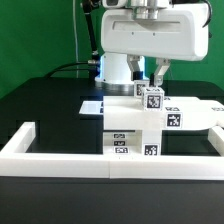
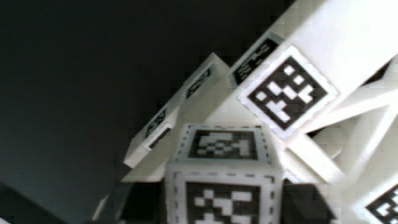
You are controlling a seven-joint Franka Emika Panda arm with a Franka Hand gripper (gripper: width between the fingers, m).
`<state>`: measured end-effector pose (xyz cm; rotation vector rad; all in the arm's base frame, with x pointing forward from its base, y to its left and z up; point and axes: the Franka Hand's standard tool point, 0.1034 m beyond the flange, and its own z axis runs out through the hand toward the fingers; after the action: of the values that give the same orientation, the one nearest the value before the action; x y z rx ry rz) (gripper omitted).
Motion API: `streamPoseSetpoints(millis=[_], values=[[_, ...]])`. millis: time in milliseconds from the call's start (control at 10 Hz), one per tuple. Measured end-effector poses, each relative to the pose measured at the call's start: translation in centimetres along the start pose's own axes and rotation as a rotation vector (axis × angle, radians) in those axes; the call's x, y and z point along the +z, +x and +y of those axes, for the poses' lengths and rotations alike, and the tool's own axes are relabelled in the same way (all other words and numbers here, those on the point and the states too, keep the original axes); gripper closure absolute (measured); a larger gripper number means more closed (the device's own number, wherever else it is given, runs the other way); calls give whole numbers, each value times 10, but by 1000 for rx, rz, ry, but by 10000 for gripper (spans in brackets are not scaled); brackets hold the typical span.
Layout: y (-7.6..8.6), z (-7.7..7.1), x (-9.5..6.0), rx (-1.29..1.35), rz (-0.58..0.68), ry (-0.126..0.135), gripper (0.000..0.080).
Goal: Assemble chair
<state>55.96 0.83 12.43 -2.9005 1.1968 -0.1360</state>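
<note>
Chair (image 1: 140, 130) at frame centre on desk (image 1: 40, 105), behind border wall (image 1: 100, 158). Hand (image 1: 157, 82) directly above, fingers straddling small tagged cube; grip uncertain.

On the table (image 1: 40, 115), the chair (image 1: 140, 130) stands just behind the border wall (image 1: 60, 150) — the gripper (image 1: 150, 82) directly above a small tagged cube. The marker board (image 1: 95, 105) lies behind, toward the exterior view's left.
</note>
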Motion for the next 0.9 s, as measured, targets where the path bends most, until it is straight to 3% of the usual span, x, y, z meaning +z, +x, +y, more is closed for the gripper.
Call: streamPoseSetpoints(millis=[100, 200, 300, 900], values=[[0, 0, 0, -65, 2, -3, 306], [-1, -2, 0, -84, 5, -1, 306], [-1, -4, -1, -133, 10, 2, 179], [-1, -4, -3, -663, 25, 3, 150]])
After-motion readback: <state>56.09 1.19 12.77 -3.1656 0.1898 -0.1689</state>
